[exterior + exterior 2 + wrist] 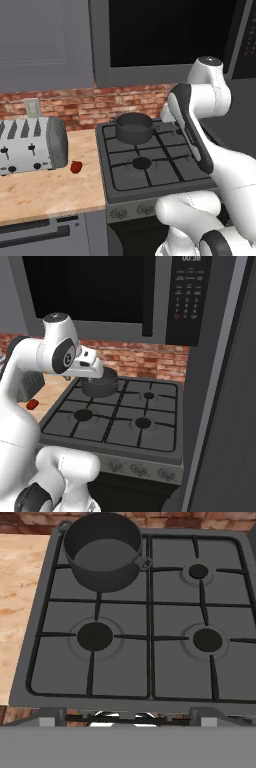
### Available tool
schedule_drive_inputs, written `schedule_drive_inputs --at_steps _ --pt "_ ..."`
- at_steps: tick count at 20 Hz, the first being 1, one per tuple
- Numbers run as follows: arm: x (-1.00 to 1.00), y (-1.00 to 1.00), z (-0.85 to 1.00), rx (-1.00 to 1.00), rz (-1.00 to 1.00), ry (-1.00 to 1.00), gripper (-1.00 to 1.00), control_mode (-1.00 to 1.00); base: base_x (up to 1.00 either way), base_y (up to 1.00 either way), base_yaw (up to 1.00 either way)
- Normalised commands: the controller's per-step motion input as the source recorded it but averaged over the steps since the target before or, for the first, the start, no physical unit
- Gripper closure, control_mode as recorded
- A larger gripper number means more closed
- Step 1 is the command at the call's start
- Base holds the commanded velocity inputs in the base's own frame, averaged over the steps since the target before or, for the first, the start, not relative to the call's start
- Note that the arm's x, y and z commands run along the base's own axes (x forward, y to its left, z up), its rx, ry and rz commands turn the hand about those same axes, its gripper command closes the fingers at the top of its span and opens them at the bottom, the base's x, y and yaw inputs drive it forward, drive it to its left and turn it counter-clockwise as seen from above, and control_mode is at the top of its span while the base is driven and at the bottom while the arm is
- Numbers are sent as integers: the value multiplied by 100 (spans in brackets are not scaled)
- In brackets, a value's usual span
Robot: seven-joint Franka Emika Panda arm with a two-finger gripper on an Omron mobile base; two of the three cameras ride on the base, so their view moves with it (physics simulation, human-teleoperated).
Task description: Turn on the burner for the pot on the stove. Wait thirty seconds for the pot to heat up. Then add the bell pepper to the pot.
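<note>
Okay, I've got the hand parked high above the stove (150,170), looking straight down over the grates, which gives me the full layout before I commit to a knob. The pot (103,554) sits on the rear burner on the side nearest the wooden counter (50,185), squarely over its grate, empty as far as I can see, with one small handle poking toward the middle of the cooktop. That placement matters: the burner I need is hidden under the pot, so I have to work out which front knob (138,469) maps to the back corner (the row of knobs along the front face is small and I can't read any markings). The bell pepper (76,167) waits on the counter just beside the toaster (31,145), well apart from the pot, sensibly out of the way until the heating is done. As for the claw, I cannot tell whether it's released or clenched; the fingertips at the bottom of the hand view are barely visible. My read: nothing is lit yet, and the next move calls for dropping low toward the front panel.
</note>
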Motion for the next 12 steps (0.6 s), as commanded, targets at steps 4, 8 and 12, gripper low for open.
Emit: schedule_drive_inputs --at_steps 4,8,12 --pt "-42 0 0 0 0 -3 -100 -100 0 0 0" --pt "-32 0 0 0 0 -2 -100 -100 0 0 0" --pt "-34 0 0 0 0 0 -100 -100 0 0 0"
